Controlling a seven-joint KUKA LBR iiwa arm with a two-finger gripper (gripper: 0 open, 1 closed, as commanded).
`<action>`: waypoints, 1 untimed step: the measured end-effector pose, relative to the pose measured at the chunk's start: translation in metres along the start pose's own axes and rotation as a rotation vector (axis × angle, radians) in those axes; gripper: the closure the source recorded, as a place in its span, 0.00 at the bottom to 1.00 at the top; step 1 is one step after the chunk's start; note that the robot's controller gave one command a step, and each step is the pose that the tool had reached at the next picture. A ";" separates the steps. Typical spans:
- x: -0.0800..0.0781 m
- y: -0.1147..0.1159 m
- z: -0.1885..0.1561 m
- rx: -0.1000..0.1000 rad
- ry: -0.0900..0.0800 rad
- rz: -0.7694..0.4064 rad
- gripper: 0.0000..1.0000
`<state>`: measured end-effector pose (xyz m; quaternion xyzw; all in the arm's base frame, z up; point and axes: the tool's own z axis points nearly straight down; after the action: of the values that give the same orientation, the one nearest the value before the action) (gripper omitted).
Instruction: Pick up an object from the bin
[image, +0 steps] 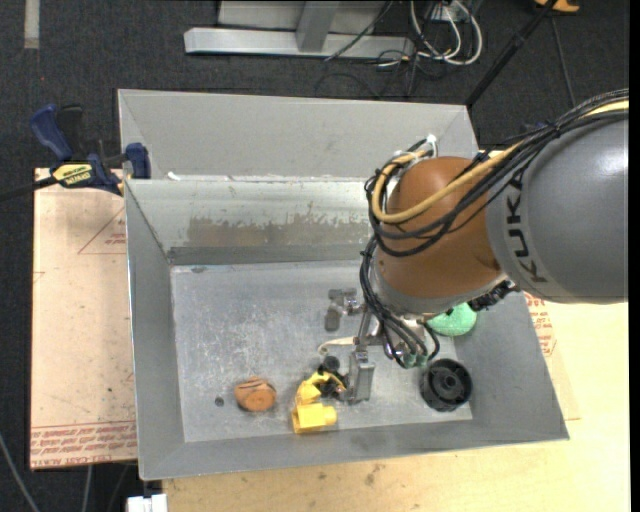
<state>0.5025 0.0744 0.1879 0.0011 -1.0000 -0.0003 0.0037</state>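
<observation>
My gripper (350, 345) hangs low over the front middle of the bin, under the orange wrist cover. Its two metal fingers stand apart, one toward the back (340, 307) and one toward the front (361, 379), with nothing visible between them, so it is open. A yellow and black toy-like thing (317, 398) lies on the bin floor just left of the front finger, touching or nearly touching it. A brown-orange round disc (257, 396) lies further left near the front wall.
A black round ribbed thing (445, 385) sits at the front right of the bin floor. A light green thing (455, 320) lies by the right wall, partly hidden by the arm. A small dark speck (219, 402) lies front left.
</observation>
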 end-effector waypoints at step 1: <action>-0.002 0.000 -0.004 -0.001 -0.008 0.003 0.00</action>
<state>0.5042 0.0740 0.1923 -0.0002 -1.0000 -0.0007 -0.0002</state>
